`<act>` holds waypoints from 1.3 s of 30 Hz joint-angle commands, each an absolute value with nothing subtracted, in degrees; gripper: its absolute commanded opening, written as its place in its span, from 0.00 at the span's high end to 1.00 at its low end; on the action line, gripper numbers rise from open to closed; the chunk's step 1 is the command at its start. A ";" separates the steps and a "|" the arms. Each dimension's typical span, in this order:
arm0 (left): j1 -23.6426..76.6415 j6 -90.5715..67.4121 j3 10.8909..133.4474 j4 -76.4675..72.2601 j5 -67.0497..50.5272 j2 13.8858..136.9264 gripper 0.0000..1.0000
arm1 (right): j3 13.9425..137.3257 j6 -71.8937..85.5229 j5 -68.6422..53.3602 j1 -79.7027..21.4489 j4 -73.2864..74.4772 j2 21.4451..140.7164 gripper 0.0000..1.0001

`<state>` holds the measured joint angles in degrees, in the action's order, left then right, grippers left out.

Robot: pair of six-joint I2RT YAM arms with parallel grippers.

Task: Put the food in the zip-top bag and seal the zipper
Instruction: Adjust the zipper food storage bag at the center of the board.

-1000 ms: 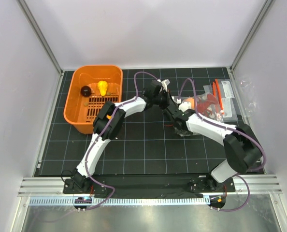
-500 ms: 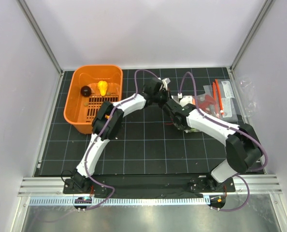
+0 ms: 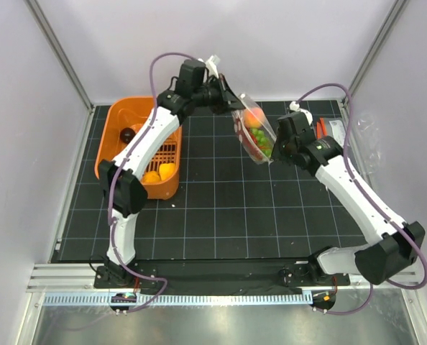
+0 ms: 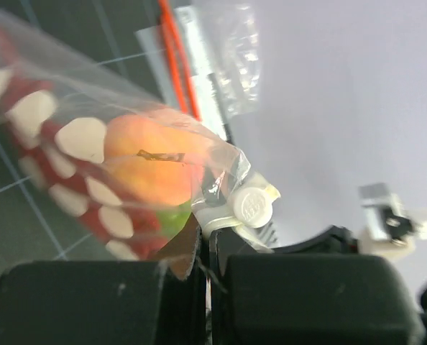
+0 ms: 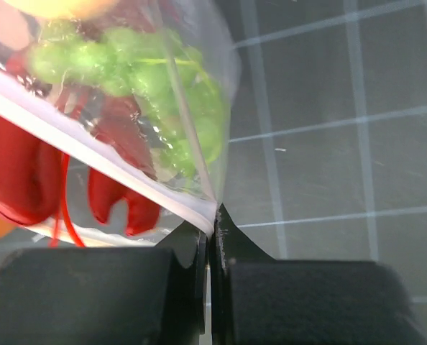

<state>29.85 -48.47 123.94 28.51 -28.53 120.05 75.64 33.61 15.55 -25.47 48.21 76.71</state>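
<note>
The zip-top bag (image 3: 255, 135) hangs in the air over the back of the mat, stretched between both grippers. Inside it lie the food: a peach-orange fruit (image 3: 254, 117), green grapes (image 3: 262, 139) and a red lobster (image 3: 248, 146). My left gripper (image 3: 226, 100) is shut on the bag's upper corner (image 4: 217, 190), beside the fruit (image 4: 149, 162). My right gripper (image 3: 274, 149) is shut on the lower end of the zipper (image 5: 91, 162), a white strip running up and left from its jaws. The grapes (image 5: 149, 79) and lobster (image 5: 19, 172) press against the film above it.
An orange basket (image 3: 104, 147) stands at the back left under my left arm, holding a dark ball (image 3: 127, 134) and orange-yellow pieces (image 3: 159, 172). Flat clear packets with orange-red strips (image 3: 336, 133) lie at the back right. White walls close three sides.
Both arms have risen from low over the middle of the mat, carrying the bag up into the air. The right gripper has shut on the zipper end.
</note>
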 commanded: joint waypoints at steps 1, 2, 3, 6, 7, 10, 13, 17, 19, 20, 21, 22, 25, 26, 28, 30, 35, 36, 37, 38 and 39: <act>30.15 -51.41 128.32 29.44 -27.07 114.88 1.00 | 79.00 30.24 9.14 -23.47 49.13 72.42 0.99; 30.15 -51.50 128.58 29.53 -26.64 114.61 1.00 | 80.58 29.45 8.97 -23.03 49.65 72.51 0.99; 30.15 -51.33 128.50 29.62 -25.59 114.26 1.00 | 81.38 27.96 9.05 -22.77 49.92 72.68 0.99; 29.88 -52.55 128.58 29.88 -26.01 115.31 1.00 | 83.75 26.63 9.41 -21.27 49.66 74.09 0.99; 29.88 -52.99 128.93 29.97 -26.71 116.36 1.00 | 84.54 26.28 9.49 -20.83 49.66 74.53 0.99; 29.88 -54.58 130.60 29.27 -27.16 118.03 1.00 | 87.71 25.49 12.82 -19.86 50.10 76.02 0.99; 29.80 -56.77 130.78 27.08 -27.86 118.74 1.00 | 89.90 24.87 15.20 -19.86 51.84 77.08 0.99; 29.79 -61.78 128.42 17.53 -31.63 120.05 1.00 | 84.42 22.60 19.16 -20.57 44.00 68.50 0.99; 30.23 -64.23 126.30 14.51 -32.52 121.11 1.00 | 81.14 21.01 18.72 -20.57 41.93 65.49 0.99; 30.32 -64.77 126.04 13.46 -33.30 122.77 1.00 | 80.08 20.31 18.55 -20.48 44.36 66.26 0.99; 30.58 -65.12 126.91 13.19 -33.75 123.65 1.00 | 79.72 20.39 17.15 -20.57 46.12 67.49 0.99; 31.37 -64.95 127.44 13.27 -34.01 124.53 1.00 | 79.54 20.56 16.62 -20.57 48.58 71.33 0.99; 32.08 -61.19 129.90 18.96 -29.99 125.25 1.00 | 76.57 21.44 10.64 -22.49 50.11 72.52 0.99; 31.91 -57.00 130.16 23.60 -28.14 124.64 1.00 | 74.20 21.36 10.72 -23.54 46.36 71.12 0.99; 30.51 -53.89 129.82 28.80 -23.56 122.88 1.00 | 73.30 20.66 10.11 -23.99 43.17 69.35 0.99; 29.19 -52.65 128.50 30.14 -23.20 122.43 1.00 | 75.92 20.57 12.99 -24.08 43.15 69.95 0.99; 35.75 -45.80 141.97 40.59 -23.56 128.48 1.00 | 87.79 18.90 16.45 -22.68 46.84 79.08 0.99; 38.38 -44.31 143.77 41.65 -23.64 129.37 1.00 | 89.02 18.55 14.96 -22.76 46.58 79.88 0.99; 39.37 -44.04 144.92 42.27 -24.16 130.25 1.00 | 90.25 17.67 13.81 -24.76 45.19 80.50 0.99; 39.90 -44.03 144.58 42.19 -24.43 130.08 1.00 | 90.70 17.23 14.67 -26.18 44.91 81.12 0.99; 39.90 -43.86 143.88 42.19 -24.43 129.73 1.00 | 91.05 16.62 15.55 -27.41 44.65 81.91 0.99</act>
<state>35.73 -48.03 140.92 39.33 -23.38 130.67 87.55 19.55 14.26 -23.99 47.37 80.58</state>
